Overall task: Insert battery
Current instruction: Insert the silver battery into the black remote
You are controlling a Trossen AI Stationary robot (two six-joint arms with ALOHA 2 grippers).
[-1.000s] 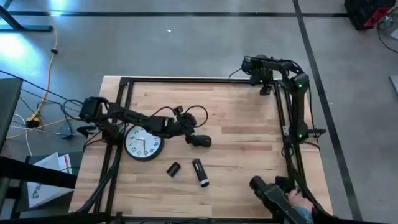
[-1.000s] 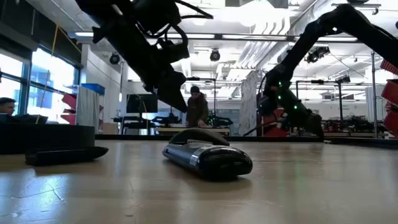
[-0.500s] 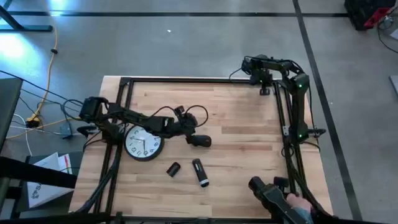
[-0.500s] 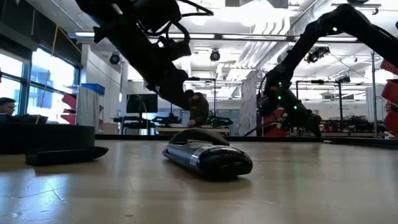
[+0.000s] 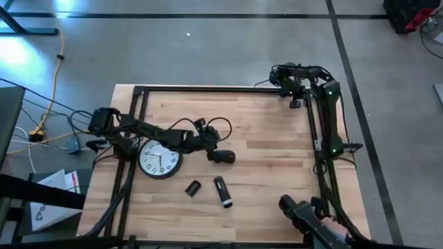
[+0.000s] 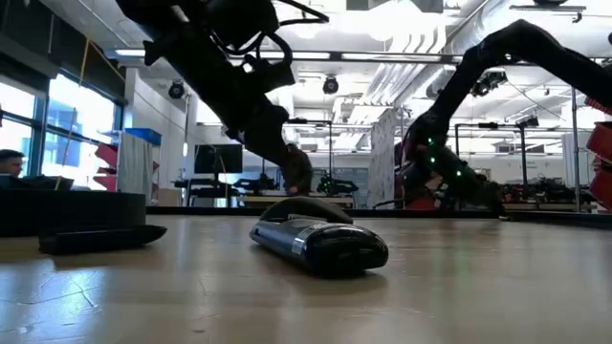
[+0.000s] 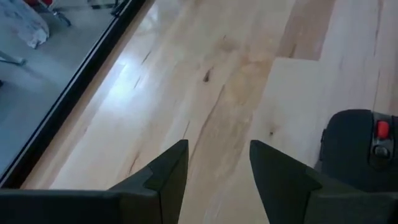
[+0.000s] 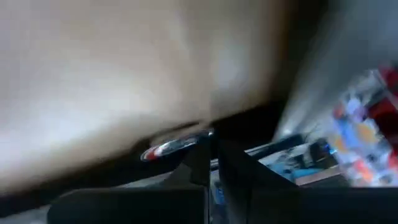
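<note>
A white-faced round clock [image 5: 159, 158] lies face up at the table's left. To its right lies a dark device [image 5: 223, 157] with a red button [image 7: 382, 129]. Nearer the front edge lie a short dark cylinder [image 5: 193, 187] and a longer dark one with a white end [image 5: 222, 191], which is large in the low view [image 6: 320, 241]. Which of these is the battery I cannot tell. My left gripper [image 5: 212, 146] [image 7: 217, 168] hangs open just above the table beside the dark device, with bare wood between its fingers. My right gripper [image 5: 294, 93] [image 8: 211, 163] is shut at the far right corner.
A dark frame [image 5: 208, 88] runs along the table's edges. A dark piece of equipment [image 5: 308, 218] shows at the near right corner. Bare wood lies across the middle and right of the table [image 5: 277, 152]. People stand in the room far behind the table [image 6: 301, 170].
My left gripper has stayed about where it was. My right arm has shifted a little at the far right corner, and its wrist view is blurred. A hand at the near right corner is still there.
</note>
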